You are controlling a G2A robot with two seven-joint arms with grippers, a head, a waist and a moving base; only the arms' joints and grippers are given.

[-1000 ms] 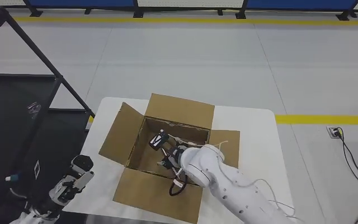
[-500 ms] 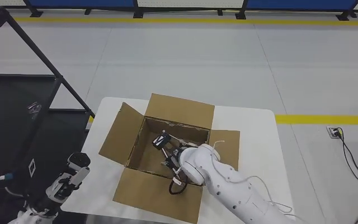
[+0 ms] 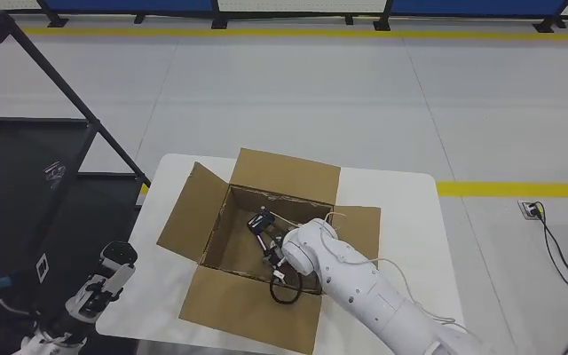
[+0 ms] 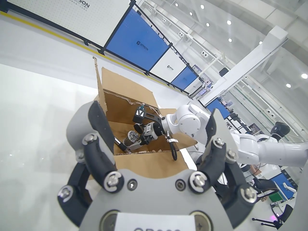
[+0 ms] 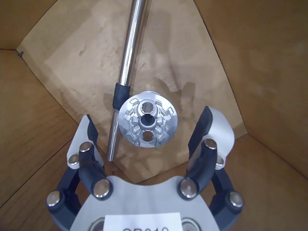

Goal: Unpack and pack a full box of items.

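An open cardboard box (image 3: 284, 177) stands on the white table (image 3: 404, 213). On its floor lie a silver round flanged hub (image 5: 148, 121) and a polished metal rod (image 5: 128, 56) with a black tape band, side by side and touching. My right gripper (image 5: 148, 121) hangs open inside the box just above the hub, one finger on each side of it, nothing held. From above, the right gripper (image 3: 268, 244) is low in the box's middle. My left gripper (image 4: 155, 115) is open and empty, off the table's near left corner (image 3: 102, 282), facing the box (image 4: 125, 111).
The box flaps (image 3: 186, 222) spread outward on all sides. A black cable loop (image 3: 282, 293) hangs from the right arm over the box's near wall. A tiny screw (image 5: 20, 54) lies in a box corner. A black frame (image 3: 80, 115) stands left of the table.
The left gripper has stayed almost still by the table's near left corner. The right arm has shifted slightly inside the box, staying open.
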